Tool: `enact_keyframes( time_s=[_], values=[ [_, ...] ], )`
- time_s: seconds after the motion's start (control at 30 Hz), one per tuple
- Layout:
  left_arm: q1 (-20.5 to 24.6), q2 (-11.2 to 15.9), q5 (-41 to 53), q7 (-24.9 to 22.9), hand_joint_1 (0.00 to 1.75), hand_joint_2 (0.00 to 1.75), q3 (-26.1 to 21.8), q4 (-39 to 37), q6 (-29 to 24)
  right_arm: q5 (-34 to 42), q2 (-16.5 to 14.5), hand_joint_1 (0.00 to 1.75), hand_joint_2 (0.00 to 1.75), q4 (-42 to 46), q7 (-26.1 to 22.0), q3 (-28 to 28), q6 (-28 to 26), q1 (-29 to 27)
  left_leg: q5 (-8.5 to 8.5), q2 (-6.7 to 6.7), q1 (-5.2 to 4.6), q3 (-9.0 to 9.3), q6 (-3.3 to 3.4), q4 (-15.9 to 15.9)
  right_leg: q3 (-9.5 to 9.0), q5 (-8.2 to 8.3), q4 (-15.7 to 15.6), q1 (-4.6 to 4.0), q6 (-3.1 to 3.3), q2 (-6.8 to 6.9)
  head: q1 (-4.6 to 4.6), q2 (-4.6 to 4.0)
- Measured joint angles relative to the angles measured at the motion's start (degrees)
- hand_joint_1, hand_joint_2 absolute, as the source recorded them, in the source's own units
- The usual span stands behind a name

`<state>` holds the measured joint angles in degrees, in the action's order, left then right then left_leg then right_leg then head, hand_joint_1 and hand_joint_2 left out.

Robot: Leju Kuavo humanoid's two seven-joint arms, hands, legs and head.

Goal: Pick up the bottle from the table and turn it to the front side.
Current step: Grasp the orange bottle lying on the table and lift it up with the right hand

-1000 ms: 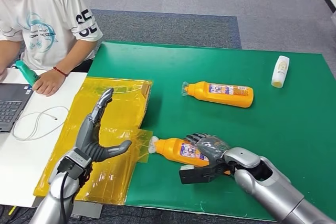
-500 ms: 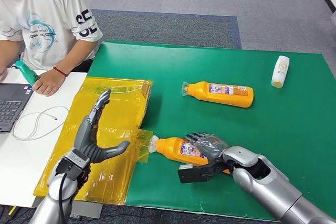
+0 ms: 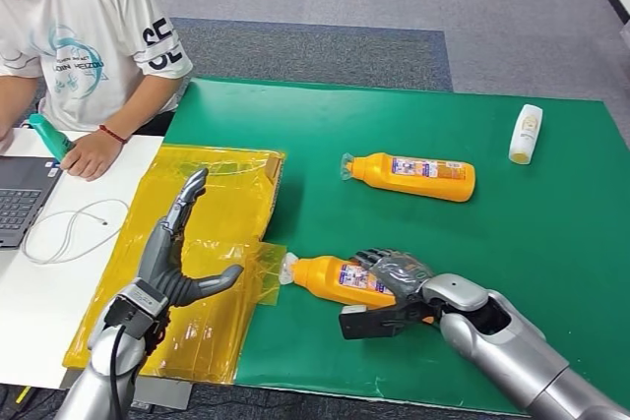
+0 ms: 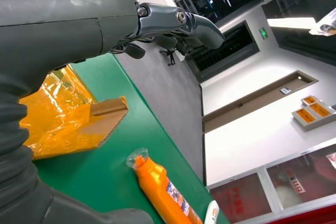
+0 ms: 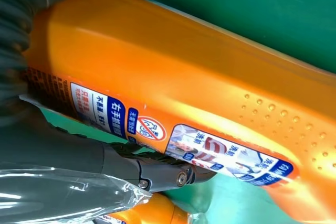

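Note:
An orange bottle (image 3: 333,279) lies on its side near the front edge of the green table (image 3: 446,115), its cap pointing left. My right hand (image 3: 390,284) grips its rear half, with fingers draped over the top and the thumb (image 3: 367,323) stretched along the near side. In the right wrist view the bottle (image 5: 178,77) lies against the palm, and a dark finger (image 5: 158,174) lies beyond its printed label. My left hand (image 3: 174,253) hovers open over a yellow plastic sheet (image 3: 222,204), fingers spread and holding nothing; it is also seen as my left hand (image 4: 118,19).
A second orange bottle (image 3: 412,176) (image 4: 166,192) lies further back, and a small white bottle (image 3: 526,133) at the far right. A person sits at the far left beside a laptop (image 3: 19,199), a white cable (image 3: 71,228) and a teal object (image 3: 50,135).
My right hand has shifted slightly along the bottle, and the thumb has edged to the right. The bottle stays lying on the table. The left hand has barely moved.

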<state>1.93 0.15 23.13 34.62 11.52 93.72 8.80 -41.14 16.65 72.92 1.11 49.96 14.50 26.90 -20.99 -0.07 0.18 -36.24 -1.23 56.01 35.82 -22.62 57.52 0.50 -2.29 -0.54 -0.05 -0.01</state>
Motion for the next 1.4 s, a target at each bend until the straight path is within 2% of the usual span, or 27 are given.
enact_keyframes(
  time_s=[0.33,0.4,0.47,0.53,0.57,1.1,1.4],
  values=[
    [0.0,0.0,0.0,0.0,0.00,1.75,0.0,0.0,0.0,0.0,0.0,0.00,1.75,-0.7,0.0,-0.5,0.3,0.0,0.00,0.00,0.00,0.00,0.00,0.0,0.00,0.00,0.0,0.00,0.00,0.00,0.01,0.00],
    [0.0,0.0,0.0,0.0,0.00,1.75,0.0,0.0,0.0,0.0,0.0,0.15,1.75,-0.8,0.0,-0.7,0.3,0.0,0.00,0.00,0.00,0.00,0.00,0.0,0.00,0.00,0.0,0.00,0.00,0.00,0.00,0.00],
    [0.0,0.0,0.0,0.0,0.00,1.75,0.0,0.0,0.0,0.0,0.0,0.98,1.75,-0.9,-0.1,-0.8,0.4,0.0,0.00,0.00,0.00,0.00,0.00,0.0,0.00,0.00,0.0,0.00,0.00,0.00,0.00,0.00],
    [0.0,0.0,0.0,0.0,0.00,1.75,0.0,0.0,0.0,0.1,0.0,1.70,1.75,-0.9,-0.1,-0.9,0.3,-0.1,0.00,0.00,0.00,0.00,0.00,0.0,0.00,0.00,0.0,0.00,0.00,0.00,0.01,-0.01],
    [0.0,0.0,0.0,0.0,0.00,1.75,0.0,0.0,0.0,0.2,0.0,1.75,1.75,-0.9,-0.1,-0.9,0.3,-0.1,0.00,0.00,0.00,0.00,0.00,0.0,0.00,0.00,0.0,0.00,0.00,0.00,0.00,-0.01],
    [0.0,0.0,0.2,0.0,0.00,1.75,0.0,0.0,0.1,1.4,0.0,1.75,1.75,-0.9,-1.0,-2.2,-0.6,-0.8,0.00,0.00,0.00,0.01,0.00,0.0,-0.01,0.00,0.0,0.00,0.00,0.00,0.01,-0.01],
    [0.2,0.1,0.6,0.0,0.00,1.75,0.0,0.0,0.3,7.9,0.0,1.75,1.75,-1.1,-3.4,-6.1,-1.3,-2.4,0.00,0.00,0.00,0.01,0.00,0.0,0.00,0.00,0.0,0.00,0.00,0.00,0.00,0.00]
  ],
)
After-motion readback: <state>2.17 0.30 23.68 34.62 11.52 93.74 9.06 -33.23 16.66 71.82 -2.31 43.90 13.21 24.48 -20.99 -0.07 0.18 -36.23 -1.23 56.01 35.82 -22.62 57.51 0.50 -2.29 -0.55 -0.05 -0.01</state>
